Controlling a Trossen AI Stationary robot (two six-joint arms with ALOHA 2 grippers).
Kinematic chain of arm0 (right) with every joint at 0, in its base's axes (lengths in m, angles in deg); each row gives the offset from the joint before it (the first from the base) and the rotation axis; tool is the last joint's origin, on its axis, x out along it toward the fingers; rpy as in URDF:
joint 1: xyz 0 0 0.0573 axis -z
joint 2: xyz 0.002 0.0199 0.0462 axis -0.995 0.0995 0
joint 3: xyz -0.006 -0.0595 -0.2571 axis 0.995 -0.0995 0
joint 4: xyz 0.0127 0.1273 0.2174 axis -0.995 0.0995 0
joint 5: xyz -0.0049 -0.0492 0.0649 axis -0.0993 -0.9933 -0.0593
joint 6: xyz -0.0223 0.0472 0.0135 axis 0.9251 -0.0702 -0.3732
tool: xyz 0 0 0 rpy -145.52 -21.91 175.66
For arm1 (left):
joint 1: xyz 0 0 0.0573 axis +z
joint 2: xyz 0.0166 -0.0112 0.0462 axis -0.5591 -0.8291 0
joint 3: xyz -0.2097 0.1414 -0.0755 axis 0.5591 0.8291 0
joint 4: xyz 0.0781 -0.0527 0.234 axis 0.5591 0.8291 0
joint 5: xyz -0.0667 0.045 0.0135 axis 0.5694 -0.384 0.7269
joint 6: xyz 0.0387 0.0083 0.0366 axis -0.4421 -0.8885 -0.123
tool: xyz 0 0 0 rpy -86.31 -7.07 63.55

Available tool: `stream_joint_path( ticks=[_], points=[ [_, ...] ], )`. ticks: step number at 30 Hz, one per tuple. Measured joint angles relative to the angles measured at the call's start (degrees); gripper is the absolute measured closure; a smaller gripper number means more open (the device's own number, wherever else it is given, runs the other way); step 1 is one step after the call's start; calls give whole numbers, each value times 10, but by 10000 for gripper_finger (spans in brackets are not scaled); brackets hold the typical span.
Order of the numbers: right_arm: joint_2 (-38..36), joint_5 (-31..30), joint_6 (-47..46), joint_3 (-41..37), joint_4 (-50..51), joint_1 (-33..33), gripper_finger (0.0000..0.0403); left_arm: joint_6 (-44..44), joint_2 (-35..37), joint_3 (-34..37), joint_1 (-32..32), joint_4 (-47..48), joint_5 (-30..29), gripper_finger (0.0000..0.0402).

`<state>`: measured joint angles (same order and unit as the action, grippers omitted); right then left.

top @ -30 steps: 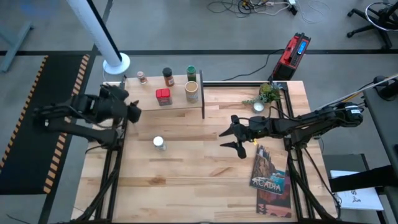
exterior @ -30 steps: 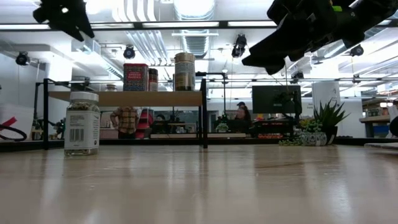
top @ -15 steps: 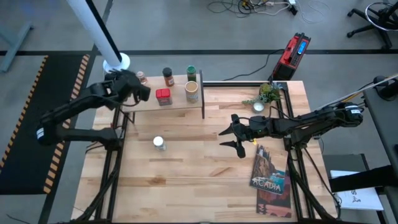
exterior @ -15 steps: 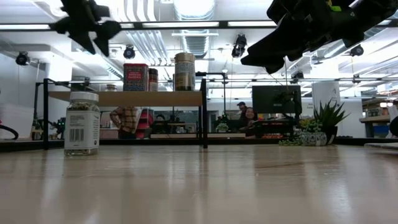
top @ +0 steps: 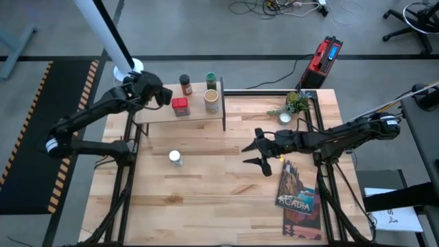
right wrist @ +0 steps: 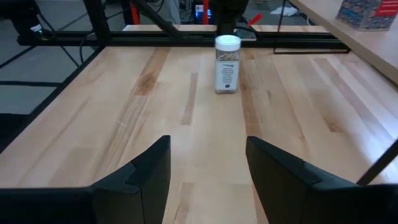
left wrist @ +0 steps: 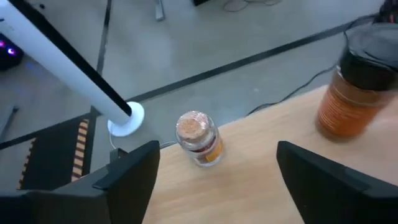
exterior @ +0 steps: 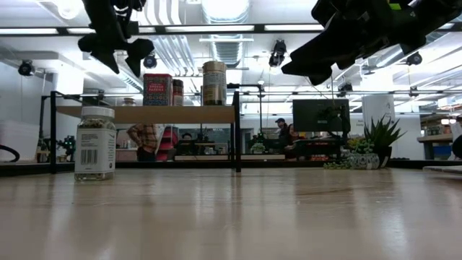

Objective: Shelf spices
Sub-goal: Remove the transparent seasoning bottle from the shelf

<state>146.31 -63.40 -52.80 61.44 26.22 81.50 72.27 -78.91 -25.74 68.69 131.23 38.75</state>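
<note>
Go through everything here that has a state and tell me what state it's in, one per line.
White-capped jar: upright on the table, capped, not shelved.
Red tin: on the shelf, lid on.
Dark-capped jar: upright on the shelf, capped.
Green-lidded jar: on the shelf, lidded.
Tan canister: upright on the shelf.
Left gripper: open, over the shelf's left end.
Right gripper: open, empty, mid-table.
Book: closed, lying flat.
</note>
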Motion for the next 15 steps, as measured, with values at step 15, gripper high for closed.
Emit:
stream_joint_path(
  ticks=[15],
  points=[
    [0, -2, -10, 0, -4, -12, 217, 9, -4, 78, 94, -107, 108, 53]
  ],
)
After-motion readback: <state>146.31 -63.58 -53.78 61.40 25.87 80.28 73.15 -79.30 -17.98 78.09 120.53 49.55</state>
